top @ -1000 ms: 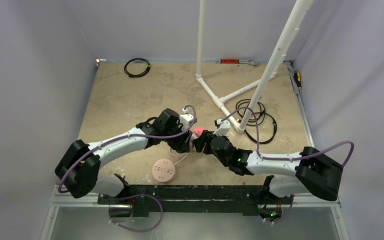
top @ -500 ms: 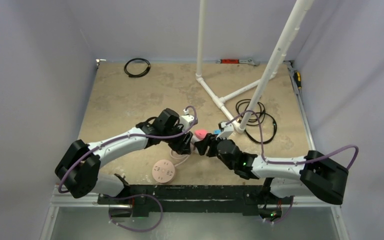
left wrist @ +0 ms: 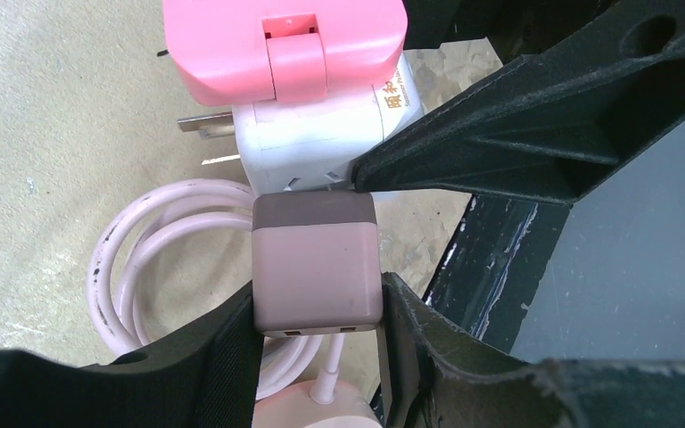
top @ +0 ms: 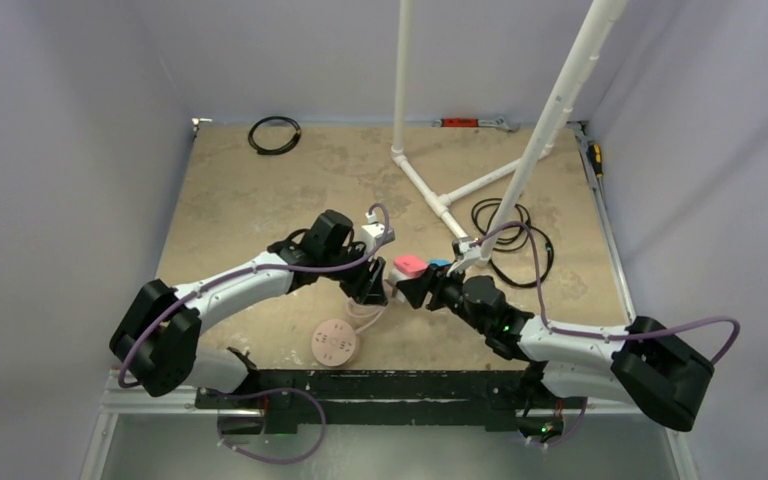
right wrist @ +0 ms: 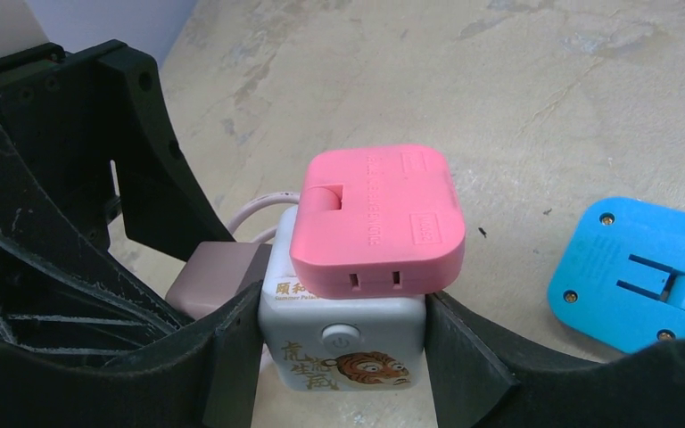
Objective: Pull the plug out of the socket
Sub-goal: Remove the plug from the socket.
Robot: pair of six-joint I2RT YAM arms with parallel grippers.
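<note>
The socket [right wrist: 343, 343] is a white cube with a tiger print and a button. My right gripper [right wrist: 343, 332] is shut on its two sides. The plug [left wrist: 317, 267], a dusty-pink rounded-square head, lies against one face of the socket [left wrist: 321, 143]. My left gripper [left wrist: 318, 308] is shut on the plug. Its thin pale pink cable [left wrist: 134, 259] coils on the table beneath. In the top view both grippers [top: 370, 285] [top: 412, 290] meet at mid table and the plug is hidden. A brighter pink flat adapter [right wrist: 375, 223] sits on top of the socket.
A round pink disc with holes [top: 334, 341] lies near the front edge. A blue flat adapter [right wrist: 642, 267] lies right of the socket. White pipes [top: 440, 200] and a black cable [top: 510, 235] stand behind on the right. A black ring [top: 274, 134] lies at the back left.
The right arm has moved slightly right. The socket cluster has shifted slightly right. The blue adapter has come into view beside it. The left arm has barely moved.
</note>
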